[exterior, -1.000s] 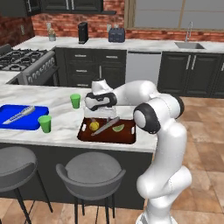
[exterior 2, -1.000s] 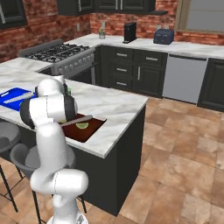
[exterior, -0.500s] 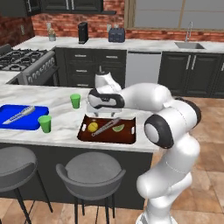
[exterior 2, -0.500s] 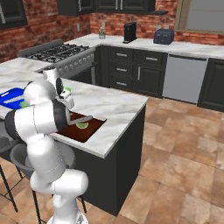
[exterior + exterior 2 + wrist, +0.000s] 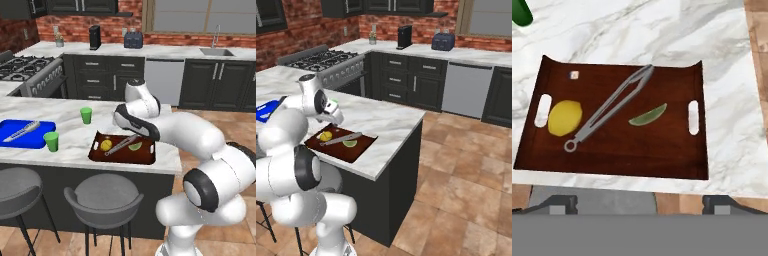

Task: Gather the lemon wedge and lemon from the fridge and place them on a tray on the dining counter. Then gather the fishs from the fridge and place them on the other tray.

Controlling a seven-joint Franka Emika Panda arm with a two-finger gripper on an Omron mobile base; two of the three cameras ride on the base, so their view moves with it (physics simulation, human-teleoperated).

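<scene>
Dining counter [image 5: 75,145]: white-grey marble top, dark base, long island. Two grey stools [image 5: 102,197] tucked under its near edge. Floor is tan tile, wide open on the right side of the island. Far wall: brick, dark cabinets, stove [image 5: 27,75] far left, dishwasher [image 5: 162,80], sink [image 5: 215,51] far right.

Tray [image 5: 619,145], reddish-brown with cutout handles, sits at the island's right end, its near rim close to the counter's near edge. On it: lemon [image 5: 565,118] at the left end, lemon wedge [image 5: 648,115] right of centre, metal tongs [image 5: 607,109] lying diagonally between them. The tongs run just beside the lemon; contact can't be told. Wedge lies apart from both.

Other tray [image 5: 22,134], bright blue, far left on the counter, with a silvery utensil [image 5: 22,131] on it. Two green cups [image 5: 51,141] stand between the trays, well apart from each other.

Gripper [image 5: 639,202] hangs above the brown tray, looking down on it, jaws spread wide, nothing between them. Bare marble right of the tray before the counter's right edge.
</scene>
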